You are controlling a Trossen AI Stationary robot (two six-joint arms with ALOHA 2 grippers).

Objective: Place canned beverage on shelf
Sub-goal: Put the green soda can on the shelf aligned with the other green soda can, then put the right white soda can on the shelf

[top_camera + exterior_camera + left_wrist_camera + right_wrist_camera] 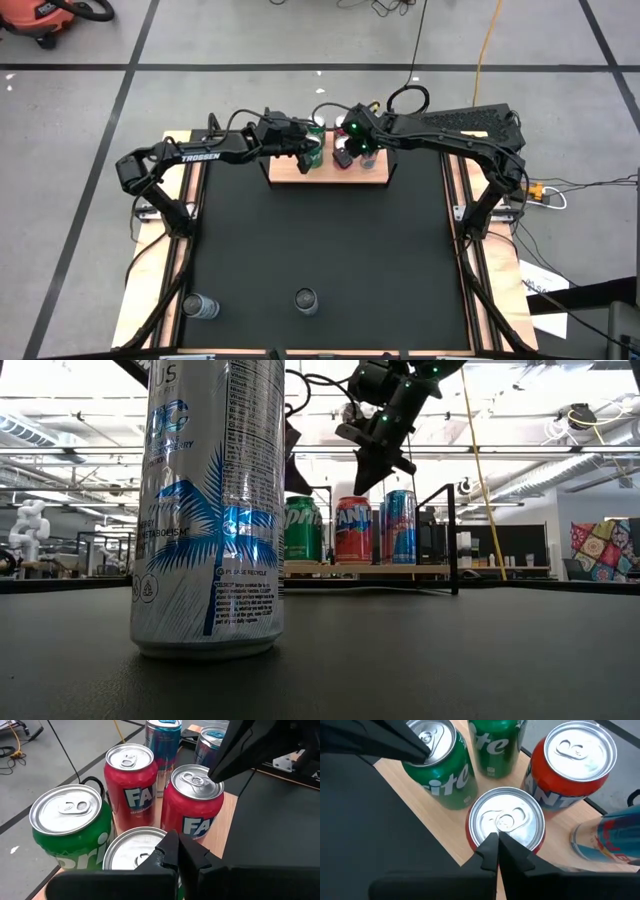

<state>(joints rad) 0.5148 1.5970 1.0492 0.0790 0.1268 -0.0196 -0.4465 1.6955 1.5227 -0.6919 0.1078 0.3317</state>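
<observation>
- Grey floor tiles surround the black bench (320,240), whose far edge, top centre of the high view, carries the shelf (370,176).
- Green and red cans crowd the shelf; two more cans (305,300) stand at the lower left and bottom centre.
- Left gripper (308,150) hovers over a green can (432,757), fingers pinched together, holding nothing.
- Right gripper (345,152) hangs over a red can (506,822), fingers likewise closed and empty.

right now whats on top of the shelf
On the shelf: two green Sprite cans, two red Fanta cans and two blue cans. In the high view, both end effectors hang over it, covering most cans.
</observation>
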